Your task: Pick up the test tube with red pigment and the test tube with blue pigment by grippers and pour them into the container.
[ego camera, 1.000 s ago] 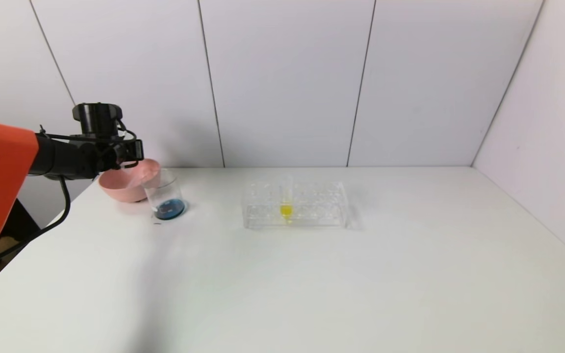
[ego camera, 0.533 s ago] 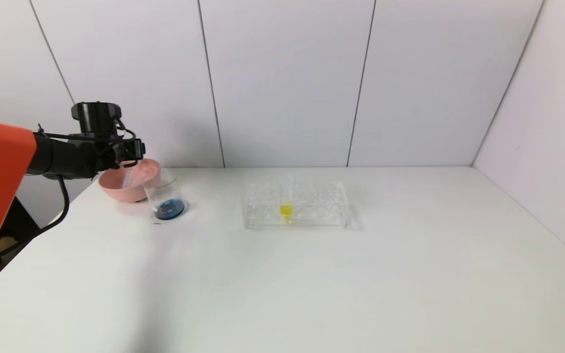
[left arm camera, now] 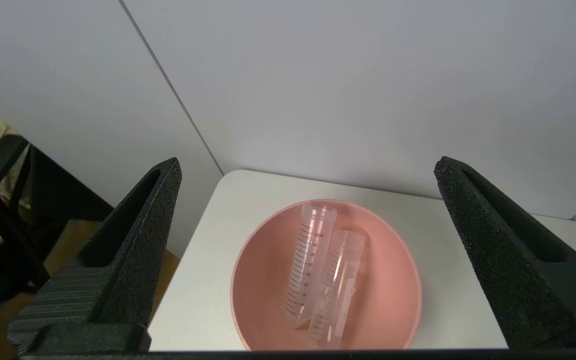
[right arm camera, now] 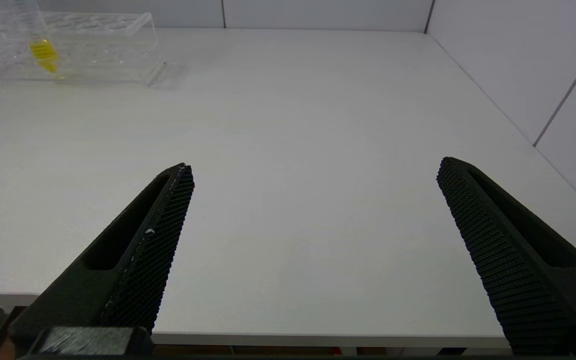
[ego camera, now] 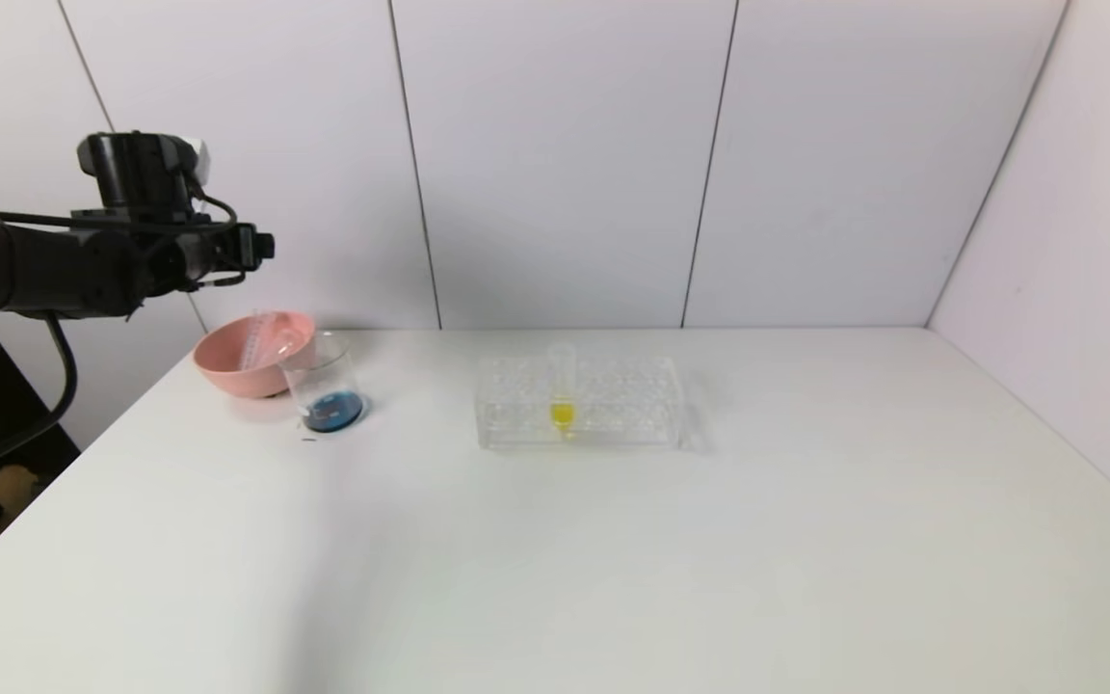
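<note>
Now our left gripper (left arm camera: 308, 170) hangs above the pink bowl (left arm camera: 248, 280), jaws wide and empty, while both emptied test tubes (left arm camera: 318, 270) lie inside it, lengthwise away from us, beside the beaker (ego camera: 324, 390) holding blue liquid.

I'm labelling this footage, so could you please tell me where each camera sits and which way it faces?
Head: high on the torso, facing down over the table; left arm shows.
Left wrist: above the bowl, looking down between the open left claw.
Right wrist: low at the near edge, facing the rack; right claw open.
Shared: head and left wrist both show the bowl.
</note>
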You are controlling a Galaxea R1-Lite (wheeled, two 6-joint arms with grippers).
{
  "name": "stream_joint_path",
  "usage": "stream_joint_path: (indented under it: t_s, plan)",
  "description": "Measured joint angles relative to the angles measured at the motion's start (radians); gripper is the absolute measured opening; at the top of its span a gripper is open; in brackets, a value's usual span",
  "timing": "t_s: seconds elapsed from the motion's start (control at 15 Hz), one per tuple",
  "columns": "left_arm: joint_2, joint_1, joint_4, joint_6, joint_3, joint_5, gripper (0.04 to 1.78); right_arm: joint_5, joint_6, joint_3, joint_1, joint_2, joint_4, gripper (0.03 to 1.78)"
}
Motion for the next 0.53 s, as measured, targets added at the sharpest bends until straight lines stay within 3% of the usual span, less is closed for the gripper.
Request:
stream_joint_path:
  t_s: [0.27, 0.53]
  plan:
    - [-0.247, -0.021, 0.041, 0.021, 0.088, -0.098, 1.76, 0.000, 0.000, 0.000, 0.000, 0.000, 0.000, 1.78]
    - [-0.588, -0.026, 0.055, 0.023, 0.323, -0.205, 1.76, 0.000, 0.000, 0.000, 0.000, 0.000, 0.000, 1.77]
